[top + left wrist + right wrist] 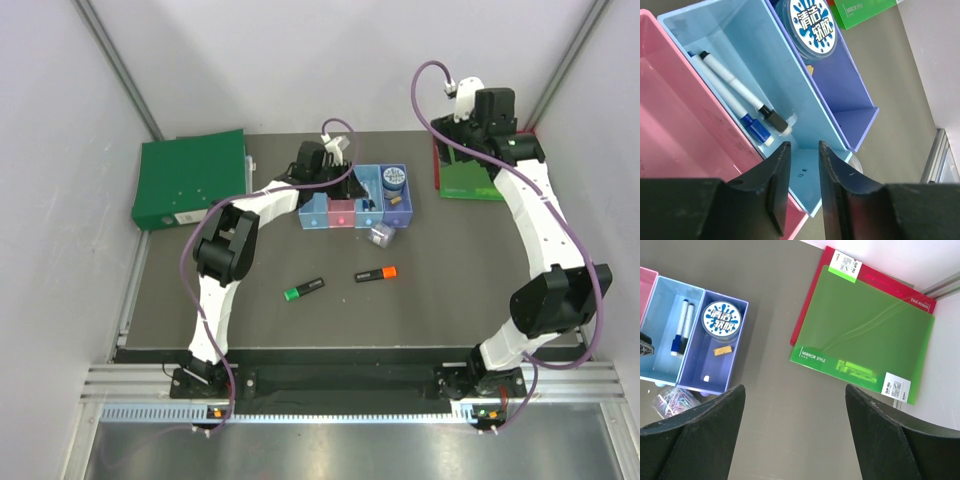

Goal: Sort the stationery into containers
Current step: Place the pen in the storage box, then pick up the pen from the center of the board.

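Note:
The containers [352, 222] are four joined trays at the back centre. The third, light blue tray [755, 45] holds the black-white marker [737, 85] and the blue-white pen [756, 128]. The purple tray [840, 85] holds the round tin [812, 25] and, in the right wrist view, the tan block [722, 350]. The clear clip box [381, 236] lies just in front of the trays. The green-capped highlighter [303, 290] and the orange-capped highlighter [376, 273] lie mid-table. My left gripper [802, 147] hovers over the light blue tray, narrowly open and empty. My right gripper [795, 390] is wide open and empty, high at the back right.
A large green folder [190, 180] lies at the back left. A flat green board on top of a red one [865, 335] lies at the back right under my right arm. The pink tray [675, 130] looks empty. White walls close in the back and sides.

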### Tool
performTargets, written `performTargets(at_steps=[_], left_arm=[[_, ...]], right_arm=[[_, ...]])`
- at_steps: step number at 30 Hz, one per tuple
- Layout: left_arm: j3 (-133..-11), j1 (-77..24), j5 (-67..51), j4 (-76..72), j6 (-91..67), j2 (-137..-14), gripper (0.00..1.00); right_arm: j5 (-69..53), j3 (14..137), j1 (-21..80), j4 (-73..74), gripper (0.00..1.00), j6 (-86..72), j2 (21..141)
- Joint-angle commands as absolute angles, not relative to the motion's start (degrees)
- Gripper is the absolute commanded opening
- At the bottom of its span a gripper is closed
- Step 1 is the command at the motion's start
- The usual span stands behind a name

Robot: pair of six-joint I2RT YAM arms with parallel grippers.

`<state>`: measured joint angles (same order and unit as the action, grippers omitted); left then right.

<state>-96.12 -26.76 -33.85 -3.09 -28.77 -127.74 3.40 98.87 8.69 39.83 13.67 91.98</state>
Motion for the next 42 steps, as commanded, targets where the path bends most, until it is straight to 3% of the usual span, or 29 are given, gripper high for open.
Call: performTargets(at_steps=[1, 10, 15, 16, 17, 19, 21, 27, 42], left_arm=[[-97.9, -26.8, -35.7, -6.9, -29.6, -124.8, 0.35], [-105.2, -26.7, -43.1, -2.0, -21.1, -121.6, 0.35], [-104.0, -26.6, -48.4, 26.9, 11.7, -113.3, 0.45], [-103.2, -26.8, -46.8, 32.4, 23.6, -112.1, 0.48], [-102.1, -27.1, -44.8, 37.4, 28.7, -109.8, 0.54], [-96.8, -27.9, -39.8, 49.6, 39.9, -107.7, 0.58], [-89.4, -28.5, -32.3, 56.4, 43.8, -105.0, 0.67], [-73.8, -30.1, -18.1, 57.3, 42.2, -101.1, 0.99], [-66.2, -34.4, -11.1, 49.7, 33.6, -100.9, 0.99]], right_arm=[[3.3, 98.7, 7.9, 38.0, 0.8, 12.8, 88.5], [-1.6, 94.4, 8.1, 41.1, 0.8, 18.1, 85.6], [-3.1, 87.3, 9.1, 43.1, 0.81, 25.4, 81.7], [-3.1, 86.6, 9.2, 43.4, 0.81, 26.4, 80.3], [-3.2, 86.0, 9.2, 43.4, 0.82, 26.7, 79.5], [-3.0, 84.6, 9.2, 43.5, 0.82, 27.4, 77.0], [-3.0, 83.4, 9.2, 43.6, 0.82, 27.9, 75.4], [-3.6, 81.8, 9.4, 46.9, 0.82, 30.0, 69.6], [-1.3, 61.3, 20.6, 49.5, 0.79, 40.9, 58.8]])
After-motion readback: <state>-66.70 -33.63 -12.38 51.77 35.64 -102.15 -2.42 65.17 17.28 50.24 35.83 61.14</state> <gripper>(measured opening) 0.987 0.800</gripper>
